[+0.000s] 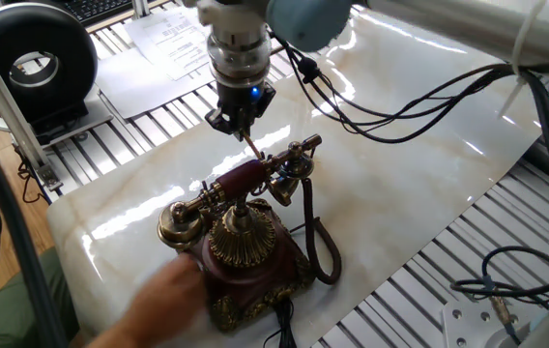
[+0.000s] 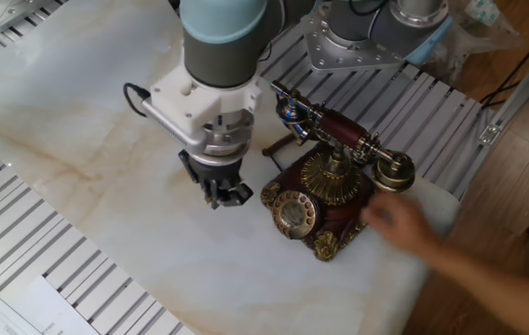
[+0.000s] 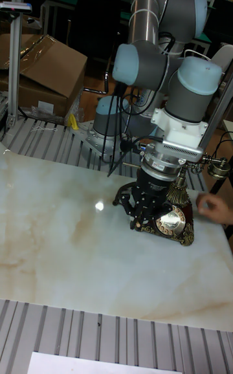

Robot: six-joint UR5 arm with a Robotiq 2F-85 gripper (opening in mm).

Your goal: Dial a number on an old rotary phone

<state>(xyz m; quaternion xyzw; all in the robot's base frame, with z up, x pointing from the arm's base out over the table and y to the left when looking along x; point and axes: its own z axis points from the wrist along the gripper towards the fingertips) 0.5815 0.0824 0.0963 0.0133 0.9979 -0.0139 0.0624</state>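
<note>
The old rotary phone (image 1: 245, 253) stands on the marble sheet, maroon base with brass trim and brass dome. Its dial (image 2: 292, 214) faces up, uncovered. The handset (image 1: 241, 180) lies across its cradle, and the dark cord (image 1: 318, 246) loops beside the base. My gripper (image 1: 240, 124) hangs above the sheet beside the phone, off the dial, shut on a thin stick (image 1: 252, 147) that points down toward the handset's end. In the other fixed view the gripper (image 2: 225, 195) is left of the dial. The tall fixed view shows the gripper (image 3: 144, 213) in front of the phone's left part.
A person's blurred hand (image 2: 402, 223) is at the phone's base, also seen as the hand (image 1: 170, 288). Arm cables (image 1: 400, 106) hang over the sheet. A black round device (image 1: 33, 58) and papers (image 1: 173, 39) lie past the sheet's edge. A cardboard box (image 3: 45, 70) stands behind.
</note>
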